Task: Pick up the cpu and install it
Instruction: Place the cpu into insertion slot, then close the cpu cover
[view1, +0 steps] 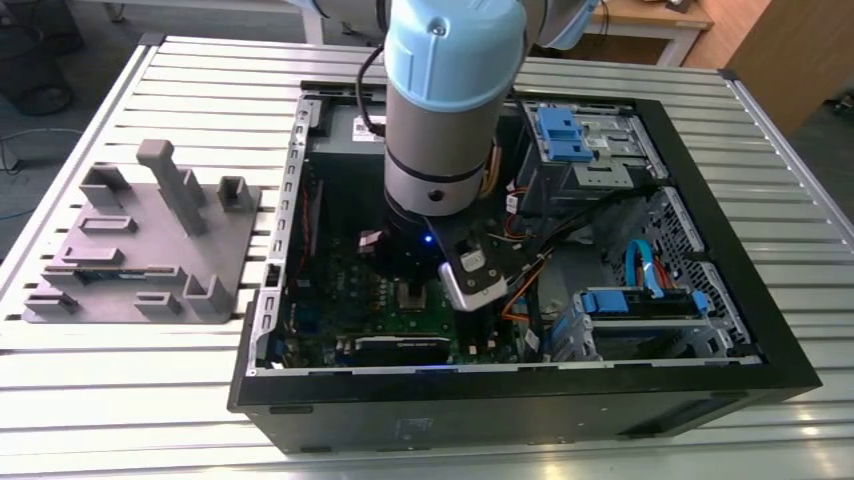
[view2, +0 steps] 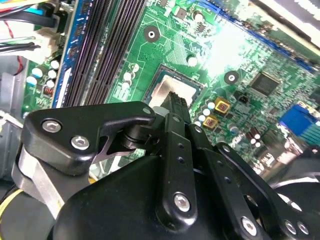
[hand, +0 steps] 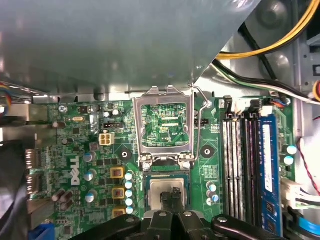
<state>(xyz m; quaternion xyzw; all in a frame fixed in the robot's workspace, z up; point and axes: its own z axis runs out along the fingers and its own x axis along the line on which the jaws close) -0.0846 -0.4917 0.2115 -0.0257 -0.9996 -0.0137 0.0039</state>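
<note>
— Nearest?
— End effector (view2: 176, 101), tips drawn together, over the middle of the cpu (view2: 162, 92).
— Cpu where?
— Lying in the socket (hand: 165, 173), load frame (hand: 166, 125) flipped open beyond, on the green motherboard (hand: 80, 132) inside the open computer case (view1: 534, 395) on the slatted worktop (view1: 200, 60).

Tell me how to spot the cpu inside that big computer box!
Look inside the open black computer case, at the green motherboard. Beside the flipped-open metal frame, right under the black gripper, sits the cpu. It is the one flat, shiny silver square; its neighbours are green board and long dark slots.
</note>
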